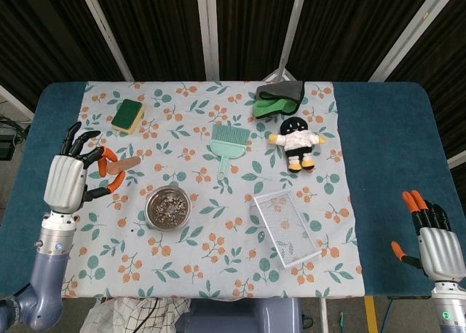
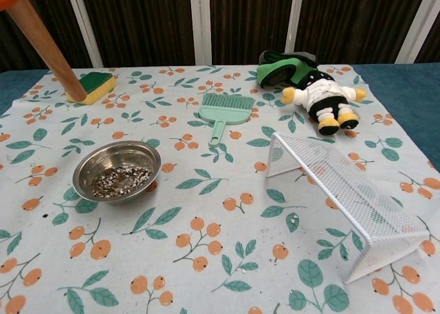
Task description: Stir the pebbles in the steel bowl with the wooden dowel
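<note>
The steel bowl (image 1: 167, 208) holding small grey pebbles (image 2: 121, 180) sits on the floral cloth, left of centre. My left hand (image 1: 67, 180) is raised above the table's left side and grips the wooden dowel (image 2: 45, 47), which slants down to the right with its free end in the air, up and left of the bowl (image 2: 117, 170). In the head view only a short piece of the dowel (image 1: 125, 164) shows past the fingers. My right hand (image 1: 433, 240) hovers above the table's near right corner, fingers apart, holding nothing.
On the cloth lie a yellow-green sponge (image 1: 128, 115), a green hand brush (image 1: 226, 145), a green and grey cloth (image 1: 279, 98), a plush doll (image 1: 297, 141) and a white wire rack (image 1: 287, 226). Bare blue table (image 1: 393, 158) flanks the cloth.
</note>
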Robot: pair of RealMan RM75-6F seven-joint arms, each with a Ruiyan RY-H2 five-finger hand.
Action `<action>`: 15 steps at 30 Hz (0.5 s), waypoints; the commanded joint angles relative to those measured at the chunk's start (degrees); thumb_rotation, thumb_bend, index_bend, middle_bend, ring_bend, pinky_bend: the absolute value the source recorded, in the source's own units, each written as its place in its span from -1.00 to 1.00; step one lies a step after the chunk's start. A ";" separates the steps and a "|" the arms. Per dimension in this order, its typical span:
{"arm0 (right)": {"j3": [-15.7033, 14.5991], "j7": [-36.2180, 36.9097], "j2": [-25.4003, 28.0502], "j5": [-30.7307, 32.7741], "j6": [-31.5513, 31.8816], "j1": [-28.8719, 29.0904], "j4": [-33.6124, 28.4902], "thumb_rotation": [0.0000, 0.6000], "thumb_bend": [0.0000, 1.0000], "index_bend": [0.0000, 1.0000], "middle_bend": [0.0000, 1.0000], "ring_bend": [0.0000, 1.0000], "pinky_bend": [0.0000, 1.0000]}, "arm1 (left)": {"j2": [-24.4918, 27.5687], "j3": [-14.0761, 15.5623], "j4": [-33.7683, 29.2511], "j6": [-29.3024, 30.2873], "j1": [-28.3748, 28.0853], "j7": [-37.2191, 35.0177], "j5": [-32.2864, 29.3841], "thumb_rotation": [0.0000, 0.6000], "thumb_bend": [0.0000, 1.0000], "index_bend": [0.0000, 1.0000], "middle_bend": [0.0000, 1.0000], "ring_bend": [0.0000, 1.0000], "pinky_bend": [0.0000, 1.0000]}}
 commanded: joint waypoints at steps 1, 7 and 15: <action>0.00 -0.02 -0.01 0.04 -0.03 0.00 -0.03 1.00 -0.38 -1.00 -1.00 -1.00 -1.00 | -0.57 -0.07 -2.73 0.42 0.05 -1.38 -0.02 1.00 0.54 0.32 0.47 -0.59 -0.97; 0.00 0.01 0.02 0.08 -0.11 0.02 -0.03 1.00 -0.38 -1.00 -1.00 -1.00 -1.00 | -2.62 0.04 -7.39 -0.58 -0.62 -0.93 -1.55 1.00 0.54 0.32 0.47 -0.59 -0.97; 0.04 0.07 0.19 0.31 -0.31 0.05 -0.14 1.00 -0.38 -1.00 -1.00 -1.00 -1.00 | -5.61 0.35 -11.06 -2.60 -0.86 -1.41 -6.59 1.00 0.54 0.32 0.48 -0.58 -0.97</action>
